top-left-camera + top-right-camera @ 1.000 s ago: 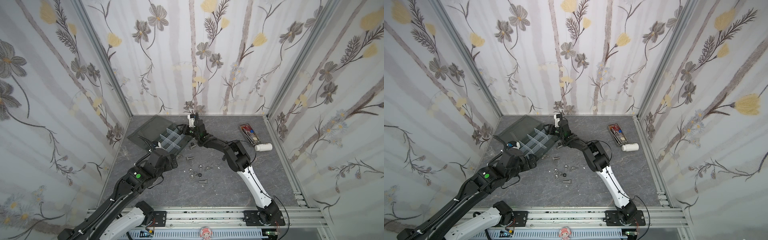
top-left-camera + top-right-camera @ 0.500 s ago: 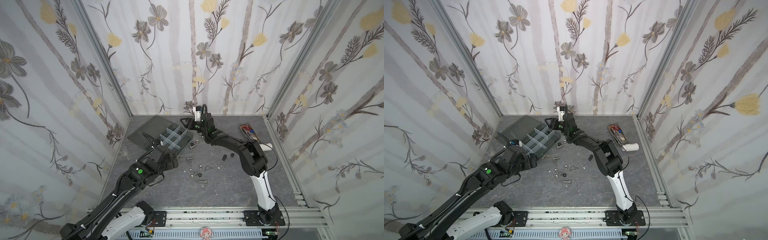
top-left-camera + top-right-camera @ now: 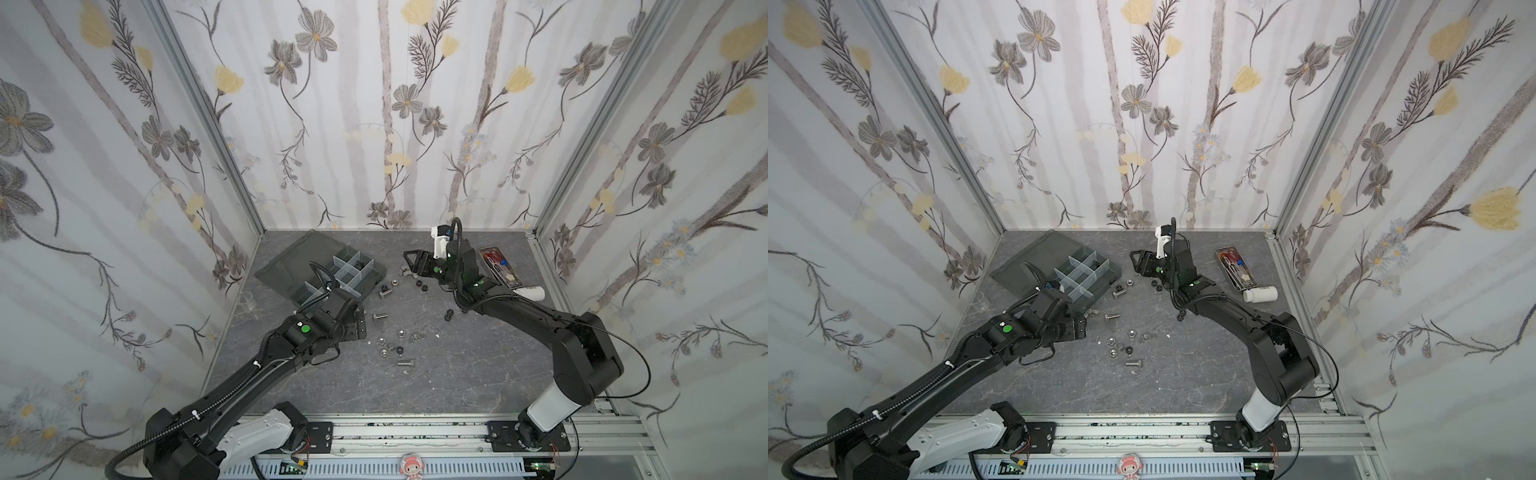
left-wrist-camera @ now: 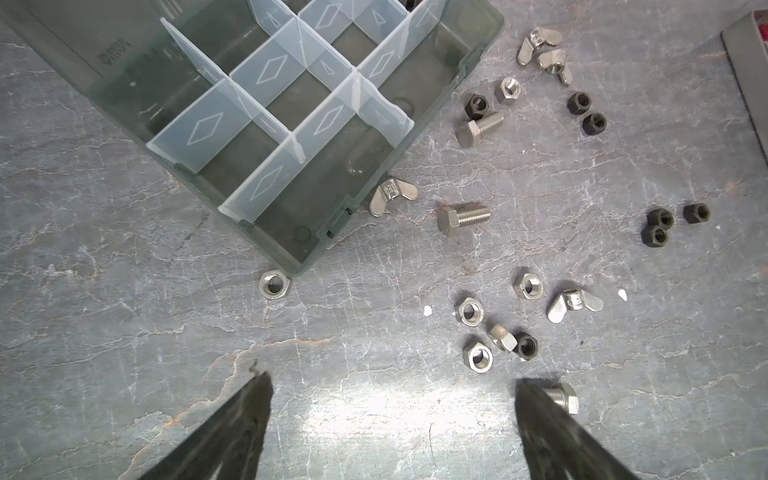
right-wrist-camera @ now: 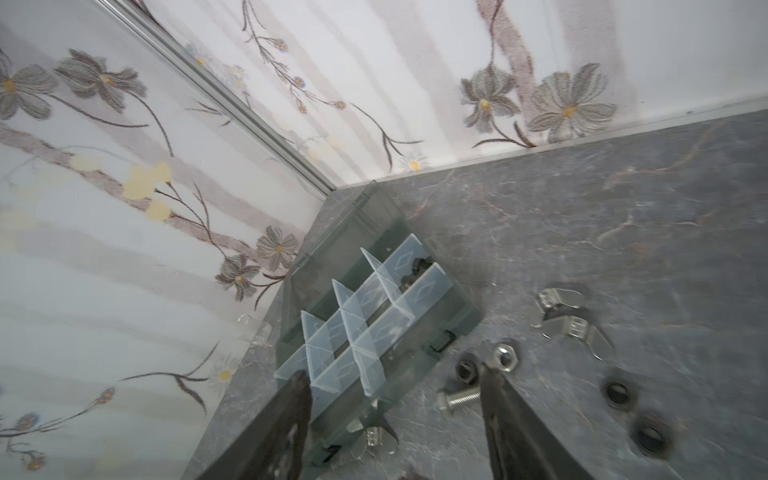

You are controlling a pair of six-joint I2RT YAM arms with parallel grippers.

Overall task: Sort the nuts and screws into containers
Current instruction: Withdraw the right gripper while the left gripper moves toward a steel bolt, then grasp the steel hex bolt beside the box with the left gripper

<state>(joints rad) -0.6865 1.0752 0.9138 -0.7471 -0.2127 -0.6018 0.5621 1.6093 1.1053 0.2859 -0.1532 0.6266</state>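
The left gripper (image 4: 392, 380) hung over the table (image 4: 124, 332) with its two fingers spread wide and nothing between them. The box (image 4: 332, 195) sat open just ahead of it. What mattered most was where the loose parts lay. They were not between the fingers but off to the gripper's right. A small bunch of silver nuts (image 4: 478, 332) lay there on the table. One silver bolt (image 4: 565, 401) peeked out from behind the right finger, so part of it was hidden in the wrist view. In both top views the bolt lay flat on its side, with its long way running across the table from left to right. It was closer to the front rail than the nuts were. The right gripper (image 5: 392, 374) had its fingers partly apart and held nothing. It was up near the far end of the box, close to two wing nuts (image 5: 561, 316), and well apart from the bolt. So the left arm was the nearer one. To pick up the bolt, it would likely need to slide right and close its fingers across the bolt's thin middle, not along its length.
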